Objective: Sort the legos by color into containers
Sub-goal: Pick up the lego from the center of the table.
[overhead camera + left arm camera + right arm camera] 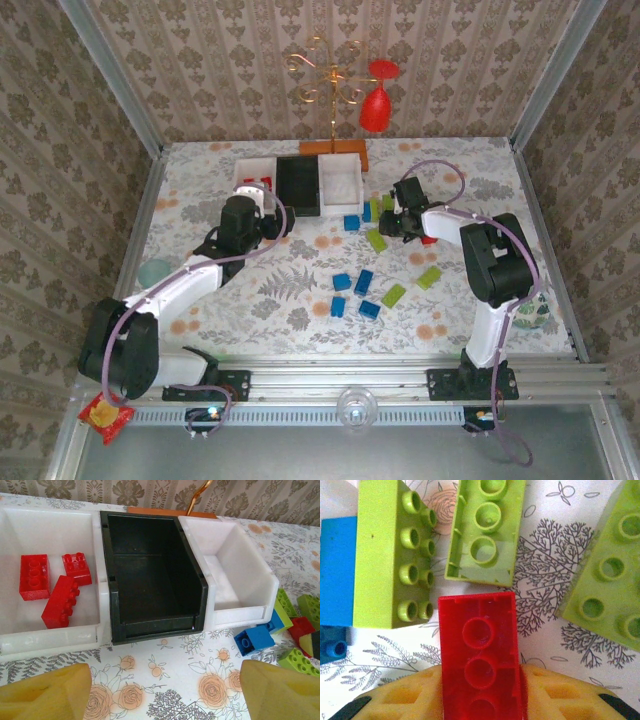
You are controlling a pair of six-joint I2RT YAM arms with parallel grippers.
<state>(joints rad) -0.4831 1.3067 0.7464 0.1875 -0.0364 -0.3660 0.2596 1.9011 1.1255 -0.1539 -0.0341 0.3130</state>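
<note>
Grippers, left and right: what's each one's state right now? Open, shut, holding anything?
Left gripper: open, nothing between its fingers.
Right gripper: shut on a red lego.

I've got my left gripper [165, 695] hovering, jaws spread wide; right gripper [482, 690] reaches forward low, pads [560, 695] pinching a red lego [479, 635].

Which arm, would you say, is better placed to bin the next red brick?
Right. The right gripper has a red brick between its fingers; the left gripper hangs open and empty before the bins.
</note>
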